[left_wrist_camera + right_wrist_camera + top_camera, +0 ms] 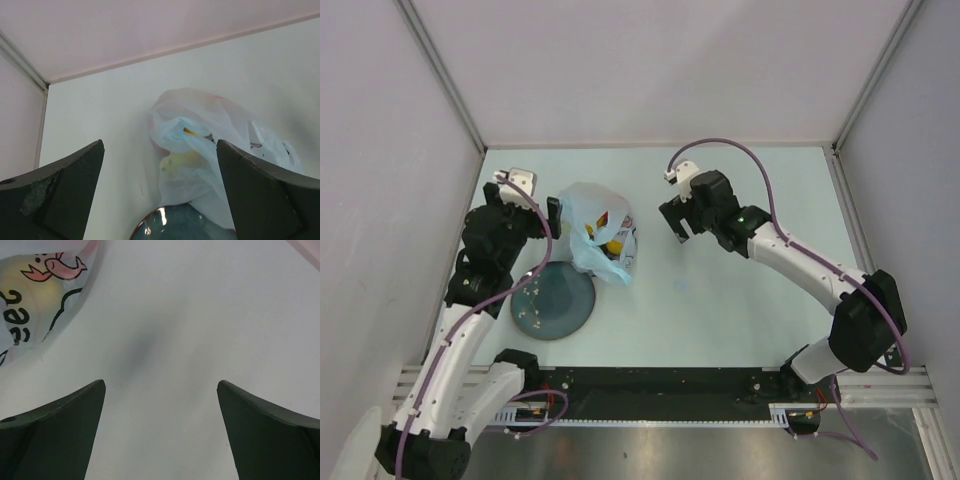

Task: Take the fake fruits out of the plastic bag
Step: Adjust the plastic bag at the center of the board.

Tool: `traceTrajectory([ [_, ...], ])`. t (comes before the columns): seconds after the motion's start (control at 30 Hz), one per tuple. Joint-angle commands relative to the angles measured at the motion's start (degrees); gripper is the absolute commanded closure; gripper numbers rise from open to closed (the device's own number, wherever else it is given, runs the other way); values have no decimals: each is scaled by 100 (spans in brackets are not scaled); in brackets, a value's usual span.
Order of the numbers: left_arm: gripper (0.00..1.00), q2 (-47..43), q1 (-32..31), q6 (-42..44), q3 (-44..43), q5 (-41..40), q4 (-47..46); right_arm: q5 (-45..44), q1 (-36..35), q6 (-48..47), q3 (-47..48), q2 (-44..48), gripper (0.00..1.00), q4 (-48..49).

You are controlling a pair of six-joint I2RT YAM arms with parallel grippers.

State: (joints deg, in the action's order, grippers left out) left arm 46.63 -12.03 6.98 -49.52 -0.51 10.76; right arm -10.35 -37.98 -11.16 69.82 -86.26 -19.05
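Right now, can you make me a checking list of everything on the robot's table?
Surface: pale table, flat, no spills seen.
Job's things: plastic bag lies crumpled left of centre, reaching the plate's far rim; a yellow fruit shows through it. No fruit lies outside the bag.
Clutter: dark teal plate, no fruit on it, only small pale specks.
Claws: left claw open, holding nothing, pointed at the bag; right claw open, holding nothing, over bare table beside the bag.
Cables: purple cables loop along both arms; none lie on the bag.
Surroundings: plain walls on three sides, black rail at the near edge.
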Motion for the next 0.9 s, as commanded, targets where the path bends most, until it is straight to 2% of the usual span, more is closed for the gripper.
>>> traceTrajectory([
  [0.0,0,-312,8,-55,-84,-440,786,392,-131,316,479,285,0,-151],
  [0.13,0,-330,358,-662,-339,-344,1410,1611,-157,123,1469,136,0,-590],
  [0.2,0,-295,701,-1154,-471,-239,1760,1842,-175,464,1840,-74,2,-644],
  [0.3,0,-286,1009,-1576,-559,-230,2156,2789,-210,885,2728,-601,5,-890],
  [0.37,0,-356,1115,-1726,-498,-230,2210,2977,-333,1010,3158,-830,6,-890],
  [0.53,0,-699,1186,-1946,-488,-56,2455,2854,-790,642,3748,-1349,5,-978],
  [0.7,0,-778,1484,-2104,-665,333,2747,3496,-1062,123,4345,-1639,5,-1434],
  [0.87,0,-761,1493,-2184,-621,218,2580,3618,-1265,105,4487,-1815,7,-1637],
])
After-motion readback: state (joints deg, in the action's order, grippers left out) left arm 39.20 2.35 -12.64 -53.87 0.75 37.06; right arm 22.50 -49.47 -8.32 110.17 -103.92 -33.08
